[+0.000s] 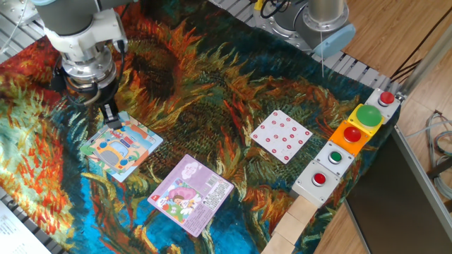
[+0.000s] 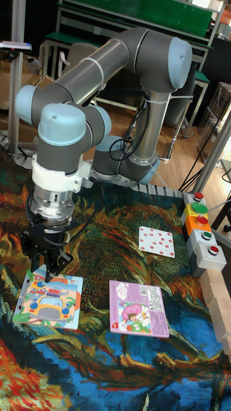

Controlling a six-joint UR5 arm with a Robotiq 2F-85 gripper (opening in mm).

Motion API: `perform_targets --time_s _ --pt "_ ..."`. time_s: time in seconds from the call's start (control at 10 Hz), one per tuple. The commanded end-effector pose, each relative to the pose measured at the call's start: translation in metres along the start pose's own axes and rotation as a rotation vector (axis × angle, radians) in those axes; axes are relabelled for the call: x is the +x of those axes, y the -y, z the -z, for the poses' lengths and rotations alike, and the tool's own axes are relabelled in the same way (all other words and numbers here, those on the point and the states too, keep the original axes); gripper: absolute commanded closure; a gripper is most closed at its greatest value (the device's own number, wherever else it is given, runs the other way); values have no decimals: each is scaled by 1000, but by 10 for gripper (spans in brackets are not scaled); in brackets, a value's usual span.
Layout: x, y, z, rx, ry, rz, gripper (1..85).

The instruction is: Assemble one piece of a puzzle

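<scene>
The puzzle (image 1: 120, 146) lies flat on the painted cloth at the front left, a pale blue and green square with an orange vehicle picture; the tall fixed view shows the puzzle (image 2: 50, 302) too. My gripper (image 1: 111, 115) hangs just above its far edge, pointing straight down, fingers drawn together with nothing visible between them. In the tall fixed view the gripper (image 2: 46, 275) hovers over the board's upper left corner, its fingertips close to the surface. No loose piece shows anywhere.
A purple-pink square puzzle (image 1: 191, 194) lies right of the board. A white card with red dots (image 1: 281, 135) sits mid-table. A row of button boxes (image 1: 349, 141) lines the right edge, with wooden blocks (image 1: 293, 226) below it.
</scene>
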State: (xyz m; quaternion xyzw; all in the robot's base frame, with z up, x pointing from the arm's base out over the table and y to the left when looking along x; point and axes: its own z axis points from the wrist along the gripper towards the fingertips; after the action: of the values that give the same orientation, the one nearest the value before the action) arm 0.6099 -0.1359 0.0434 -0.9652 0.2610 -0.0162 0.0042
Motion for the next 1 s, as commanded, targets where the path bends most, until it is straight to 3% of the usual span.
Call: perform_targets --time_s 0.0,0.4,0.9 --pt "6 2 -12 20 0 -6 843" --pt "11 2 -14 31 -4 -8 843" --pt "1 -3 -9 23 33 -35 843"
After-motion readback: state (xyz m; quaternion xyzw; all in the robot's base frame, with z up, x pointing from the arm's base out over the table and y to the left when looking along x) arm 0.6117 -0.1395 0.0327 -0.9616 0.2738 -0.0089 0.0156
